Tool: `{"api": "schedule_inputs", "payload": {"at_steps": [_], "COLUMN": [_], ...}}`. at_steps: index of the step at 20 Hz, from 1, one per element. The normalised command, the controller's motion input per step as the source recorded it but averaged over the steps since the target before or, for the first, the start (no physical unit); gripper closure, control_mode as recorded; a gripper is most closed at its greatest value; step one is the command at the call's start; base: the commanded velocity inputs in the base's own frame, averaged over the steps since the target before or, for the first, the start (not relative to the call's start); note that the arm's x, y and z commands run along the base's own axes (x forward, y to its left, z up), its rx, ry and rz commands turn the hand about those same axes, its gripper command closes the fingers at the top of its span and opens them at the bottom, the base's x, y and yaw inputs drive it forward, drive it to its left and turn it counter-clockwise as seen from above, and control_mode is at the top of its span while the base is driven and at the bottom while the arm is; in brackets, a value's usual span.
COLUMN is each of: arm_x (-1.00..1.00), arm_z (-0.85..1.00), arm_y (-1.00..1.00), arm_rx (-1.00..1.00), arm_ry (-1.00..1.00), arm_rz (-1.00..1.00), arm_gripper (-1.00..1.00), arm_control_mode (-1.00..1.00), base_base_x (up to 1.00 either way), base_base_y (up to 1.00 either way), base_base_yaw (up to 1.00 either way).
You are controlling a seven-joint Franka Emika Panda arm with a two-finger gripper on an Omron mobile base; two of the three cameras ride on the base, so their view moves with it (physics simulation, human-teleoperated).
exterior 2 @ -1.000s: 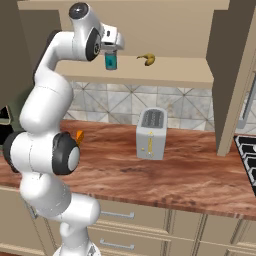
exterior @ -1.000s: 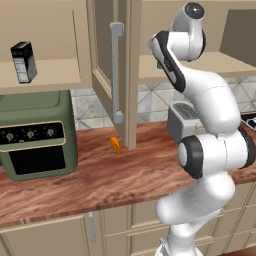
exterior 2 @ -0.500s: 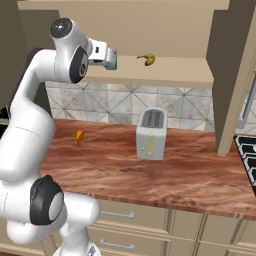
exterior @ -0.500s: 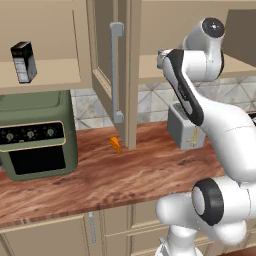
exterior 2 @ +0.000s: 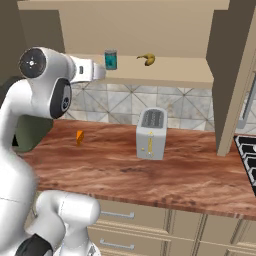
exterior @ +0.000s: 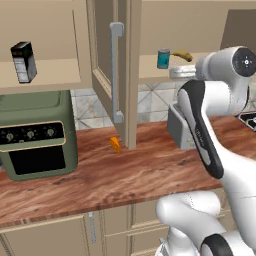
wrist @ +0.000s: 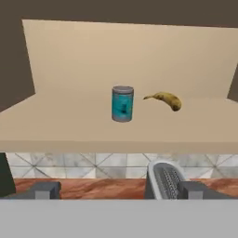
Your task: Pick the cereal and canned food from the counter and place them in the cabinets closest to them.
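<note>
The canned food point(wrist: 122, 103) is a teal can standing upright on the shelf of the open wall cabinets point(wrist: 69, 125), with a banana to its right. It also shows on that shelf from the base, as the can point(exterior: 163, 58) point(exterior 2: 110, 59). My gripper point(wrist: 120, 190) hangs in front of the shelf edge, a little above it. It is open, holds nothing and is well clear of the can. The cereal point(exterior: 23, 61), a black box, stands upright on the shelf of the left cabinet. The wood counter point(exterior: 125, 175) runs below.
A banana point(wrist: 163, 99) lies on the shelf to the right of the can. A silver toaster point(exterior 2: 151, 132) stands on the counter under my hand. An orange wedge point(exterior: 115, 144) lies by the open cabinet door point(exterior: 116, 75). A green toaster oven point(exterior: 35, 135) sits at the left.
My hand has drawn back from the shelf, away from the can, which stays standing there. The arm's upper links have swung round. The cereal has not moved.
</note>
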Motion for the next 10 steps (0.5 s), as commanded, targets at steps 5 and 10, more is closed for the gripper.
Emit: {"api": "schedule_inputs", "payload": {"at_steps": [5, 10], "arm_x": [-1.0, -0.98], "arm_z": [0.09, 0.04], "arm_y": [0.0, 0.0], "arm_rx": [0.0, 0.0], "arm_ry": [-0.33, -0.34], "arm_rz": [0.0, -0.02], "arm_gripper": [-1.0, -1.0], "arm_control_mode": [-1.0, -1.0], "base_base_x": [0.0, 0.0], "base_base_y": [0.0, 0.0], "base_base_yaw": [0.0, 0.0]}}
